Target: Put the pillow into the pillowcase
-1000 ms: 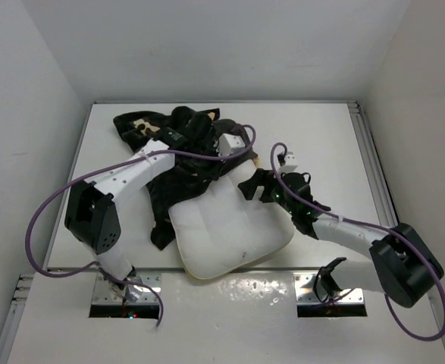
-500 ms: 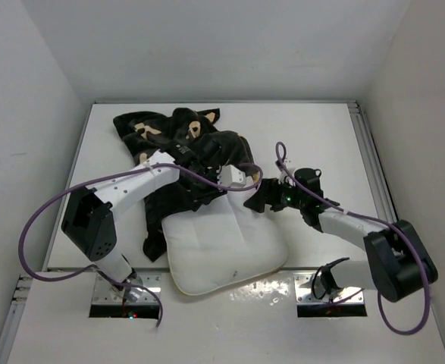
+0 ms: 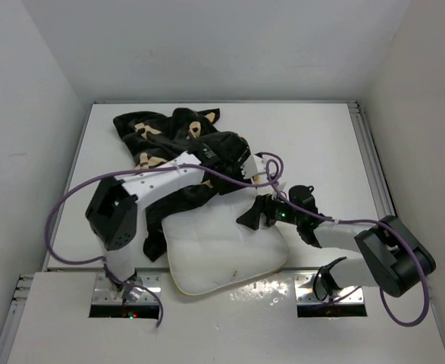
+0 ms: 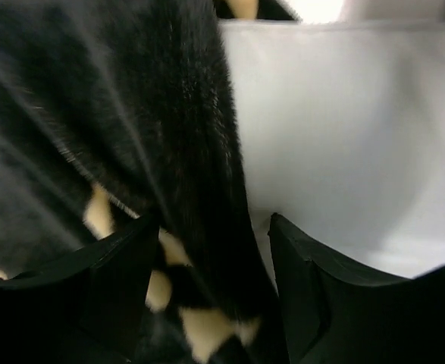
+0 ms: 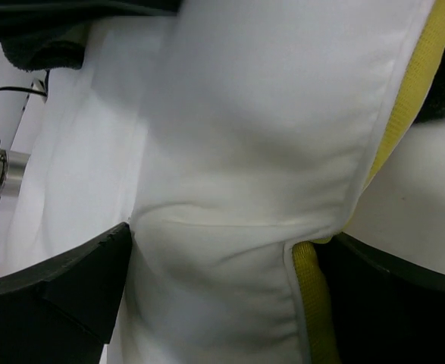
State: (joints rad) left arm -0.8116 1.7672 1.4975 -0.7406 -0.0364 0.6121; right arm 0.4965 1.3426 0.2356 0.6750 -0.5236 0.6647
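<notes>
White table [image 3: 321,129]: pillow [image 3: 222,250] lies against pillowcase [image 3: 169,135]. Left gripper [image 4: 213,227] part-open round pillowcase, right gripper [image 5: 222,243] wide astride pillow edge. Risk: loose pillowcase may sag, shutting its mouth.

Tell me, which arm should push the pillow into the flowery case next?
Probably the right arm. Its open jaws straddle the pillow at its yellow-trimmed edge. The left arm has pillowcase fabric between its jaws, better for holding the case open.
</notes>
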